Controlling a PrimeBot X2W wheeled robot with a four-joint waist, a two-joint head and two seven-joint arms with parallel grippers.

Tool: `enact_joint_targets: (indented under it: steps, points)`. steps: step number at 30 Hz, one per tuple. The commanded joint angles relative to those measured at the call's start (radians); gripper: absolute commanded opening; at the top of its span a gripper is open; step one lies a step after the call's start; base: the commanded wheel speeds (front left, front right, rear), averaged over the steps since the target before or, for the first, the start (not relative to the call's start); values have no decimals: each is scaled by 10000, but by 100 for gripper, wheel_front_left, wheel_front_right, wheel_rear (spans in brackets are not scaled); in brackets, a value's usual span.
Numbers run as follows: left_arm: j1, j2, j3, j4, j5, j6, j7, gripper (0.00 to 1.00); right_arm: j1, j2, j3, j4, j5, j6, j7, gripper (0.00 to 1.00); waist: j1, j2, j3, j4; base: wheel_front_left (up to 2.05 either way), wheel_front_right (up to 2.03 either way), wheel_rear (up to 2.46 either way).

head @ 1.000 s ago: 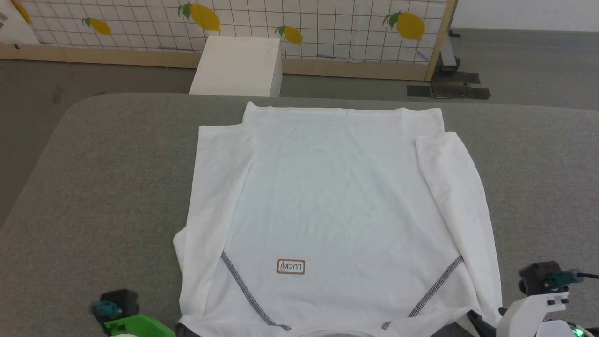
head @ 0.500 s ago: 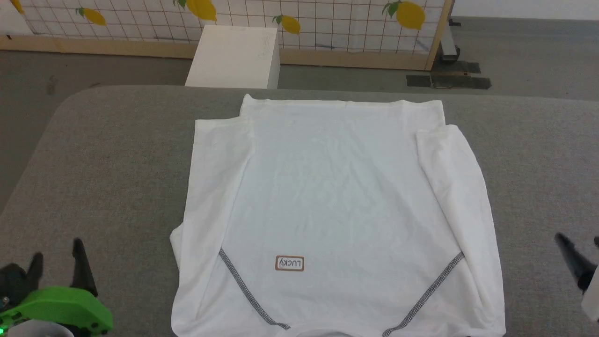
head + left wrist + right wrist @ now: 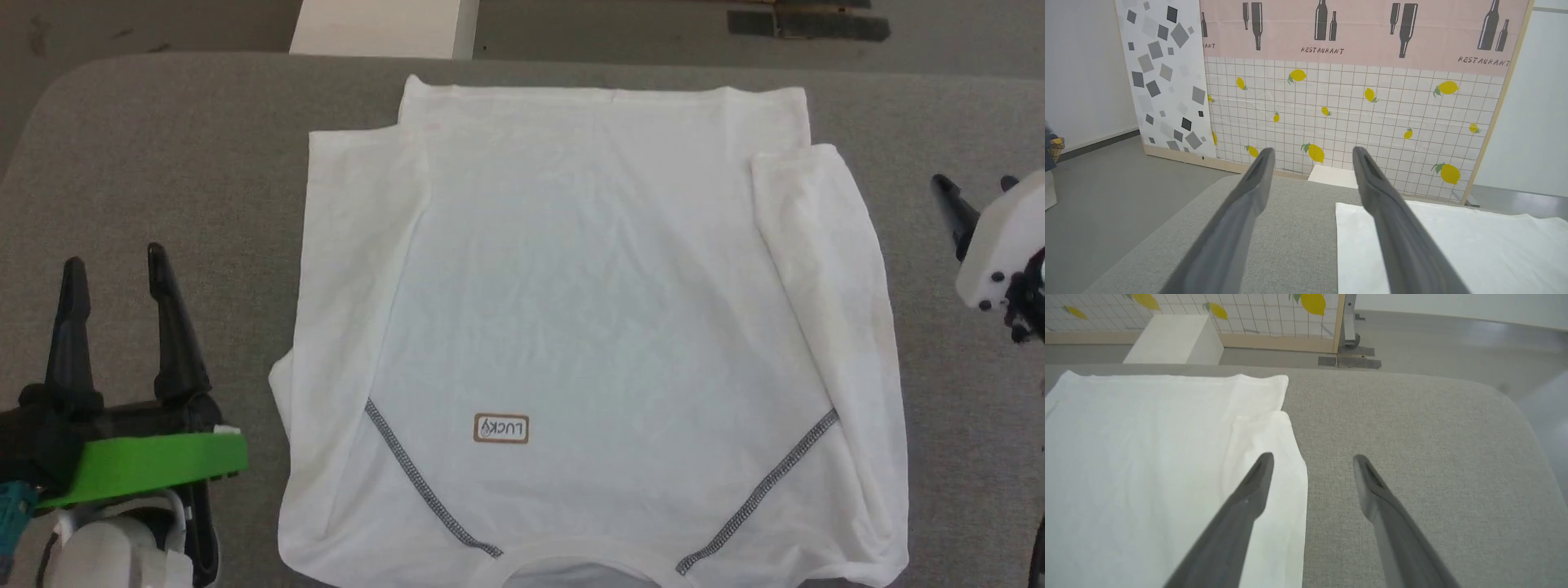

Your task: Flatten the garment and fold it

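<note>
Left hand and right hand both released, empty, flanking the garment.
Garment lies flat on the bench, collar at 6 o'clock, hem at 12, both sleeves tucked inward so the sides run straight. I hold left at 9 o'clock and right at 3, each just off the cloth edge, fingers pointing to 12. My guess: staged for a right-hand grab of the right sleeve. Flattening looks done.
</note>
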Motion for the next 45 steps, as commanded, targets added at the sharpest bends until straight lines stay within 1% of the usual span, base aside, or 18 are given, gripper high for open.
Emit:
enact_joint_targets:
  steps: [1, 6, 10, 14, 18, 19, 20, 25, 29, 33, 37, 39, 41, 45]
  points:
    - [-191, -217, 97, -38, 204, -192, -70, 100, -500, -69, 36, 447, -246, -15, -64, 100, -1, -1, 915, 301, 0, 0, 0]
    - [-493, -973, 360, 49, 663, -930, -72, 100, -1784, -220, 6, 1921, -1052, -15, -17, 100, -1, -1, 1654, 677, 0, 0, 0]
    - [-688, -1437, 625, 269, 913, -1428, -72, 100, -2227, -289, 162, 2711, -1515, -15, 40, 100, -1, -1, 2039, 896, 0, 0, 0]
    - [-783, -1747, 857, 388, 1179, -1814, -73, 100, -2274, -295, 305, 3425, -1739, -15, 328, 100, -1, -1, 2160, 966, 0, 0, 0]
    - [-892, -1956, 1152, 438, 1352, -2067, -73, 100, -2224, -217, 158, 3959, -1693, -15, 756, 100, -1, -1, 2095, 951, 0, 0, 0]
    - [-910, -1989, 1208, 460, 1383, -2116, -73, 100, -2221, -209, 92, 4010, -1681, -15, 814, 32, -1, -1, 2062, 941, 0, 0, 0]
    - [-937, -2027, 1264, 473, 1425, -2173, -73, 100, -2217, -221, 36, 4030, -1649, -15, 815, 0, -1, -1, 2001, 921, 0, 0, 0]
    - [-902, -2139, 1470, 483, 1645, -2365, -73, 100, -2005, -502, -406, 3896, -1307, -15, 714, 0, -1, -1, 1501, 766, 0, 0, 0]
    - [-694, -2204, 1658, 487, 1725, -2420, -74, 100, -1467, -985, -1308, 3588, -1122, -15, 554, 0, -1, -1, 910, 652, 0, 0, 0]
    - [-400, -2243, 1765, 485, 1738, -2434, -74, 100, -737, -1369, -2799, 3133, -1056, -15, 569, 0, -1, -1, 373, 580, 0, 0, 0]
    - [-60, -2260, 1848, 491, 1697, -2420, -74, 100, -3, -1427, -4446, 2334, -1072, -15, 656, 0, -1, -1, -54, 536, 0, 0, 0]
    - [119, -2265, 1895, 479, 1693, -2407, -74, 100, 379, -1280, -5184, 1622, -1256, -15, 800, 0, -1, -1, -225, 499, 0, 0, 0]
    - [252, -2267, 1922, 459, 1667, -2373, -74, 100, 656, -1160, -5703, 1014, -1345, -15, 956, 0, -1, -1, -327, 454, 0, 0, 0]
    - [455, -2269, 1939, 443, 1632, -2284, -74, 100, 1035, -1109, -6254, 103, -1399, -15, 959, 0, -1, -1, -509, 344, 0, 0, 0]
